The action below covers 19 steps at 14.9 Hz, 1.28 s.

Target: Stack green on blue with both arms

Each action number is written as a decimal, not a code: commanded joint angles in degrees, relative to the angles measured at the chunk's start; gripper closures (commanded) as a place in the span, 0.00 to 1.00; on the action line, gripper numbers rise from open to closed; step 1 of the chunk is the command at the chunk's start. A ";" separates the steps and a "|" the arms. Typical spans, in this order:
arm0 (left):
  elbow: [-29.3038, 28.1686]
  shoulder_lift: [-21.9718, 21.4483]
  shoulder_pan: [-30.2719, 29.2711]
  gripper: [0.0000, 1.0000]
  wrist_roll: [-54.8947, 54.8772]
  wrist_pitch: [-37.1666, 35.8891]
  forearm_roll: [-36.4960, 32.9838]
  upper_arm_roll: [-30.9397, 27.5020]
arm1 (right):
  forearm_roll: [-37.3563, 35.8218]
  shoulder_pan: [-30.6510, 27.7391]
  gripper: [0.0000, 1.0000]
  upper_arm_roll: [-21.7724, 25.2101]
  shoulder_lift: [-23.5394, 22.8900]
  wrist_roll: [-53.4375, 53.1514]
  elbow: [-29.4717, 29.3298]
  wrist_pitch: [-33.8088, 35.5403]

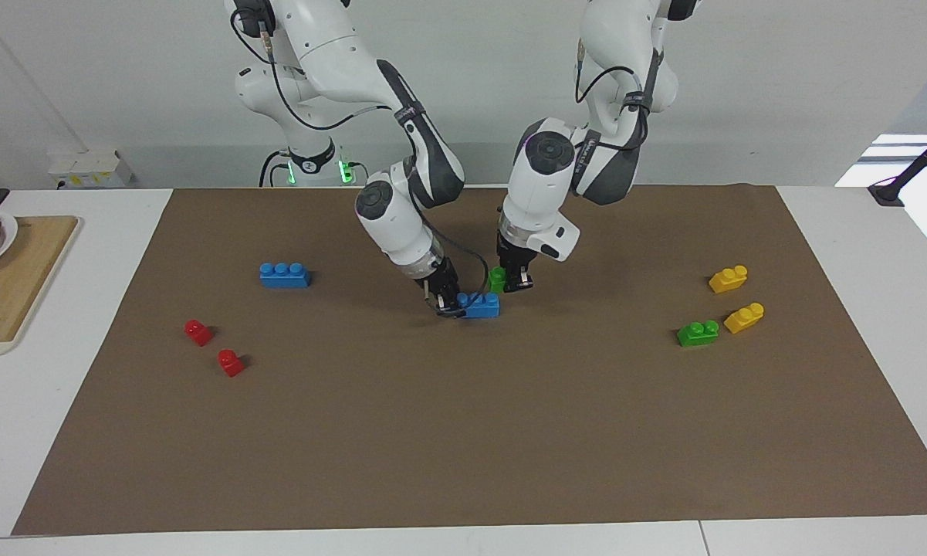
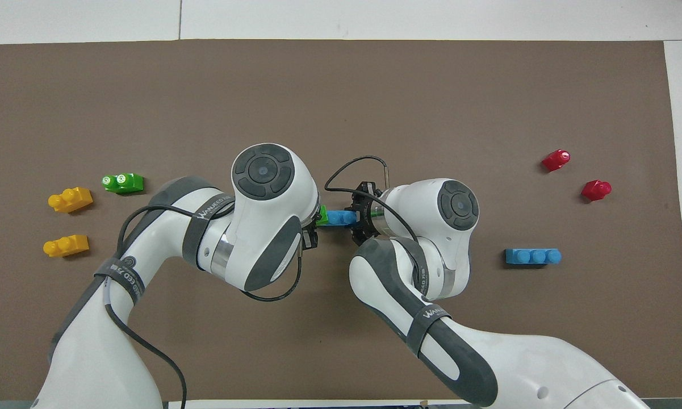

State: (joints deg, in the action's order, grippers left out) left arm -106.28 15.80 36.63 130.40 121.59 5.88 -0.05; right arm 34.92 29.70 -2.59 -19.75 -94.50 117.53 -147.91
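A: What lies under the arms?

B: A brown mat point(image 1: 463, 432) spread over a white table point(image 1: 857, 232), with a pale wall point(image 1: 818, 93) at the robots' end. At the right arm's end of the table sits a wooden board point(image 1: 15, 278) with a plate point(image 1: 4, 235) on it.

A: And the grippers?

B: The right gripper point(image 1: 449, 305) is low at the mat, pinching one end of a blue brick point(image 1: 482, 305). The left gripper point(image 1: 515, 282) hangs just over that brick's other end, pinching a green brick point(image 1: 497, 278). The green one sits just above the blue one; whether they touch I cannot tell.

A: What else lies around them?

B: Toward the left arm's end from the left gripper, well apart, a second green brick point(image 1: 698, 333) with two yellow bricks point(image 1: 729, 279) just beside it. Toward the right arm's end from the right gripper, a second blue brick point(image 1: 284, 275), then two red bricks point(image 1: 198, 332).

A: Does the overhead view add anything?

B: Less of the grip. There the left arm's wrist covers the left gripper point(image 2: 312, 227), so only a sliver of the green brick point(image 2: 321, 215) shows, meeting the blue brick point(image 2: 339, 217). The right gripper point(image 2: 359, 218) shows clamped on the blue brick's end. The facing view alone shows the height between the bricks, the wall and the board.
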 commanded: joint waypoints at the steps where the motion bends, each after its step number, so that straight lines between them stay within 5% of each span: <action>1: 1.87 1.33 1.16 1.00 1.26 2.06 -0.70 -0.74 | 1.73 0.18 1.00 -0.05 0.16 1.78 1.74 -2.73; 19: -2.87 1.07 2.48 1.00 1.52 8.31 -0.69 -0.83 | 3.75 -0.17 1.00 -0.05 0.16 1.87 1.74 -2.73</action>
State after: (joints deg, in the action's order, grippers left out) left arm -107.44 17.33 38.09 130.79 127.61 5.88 -0.05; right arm 37.08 29.67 -2.46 -19.69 -94.39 117.85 -148.26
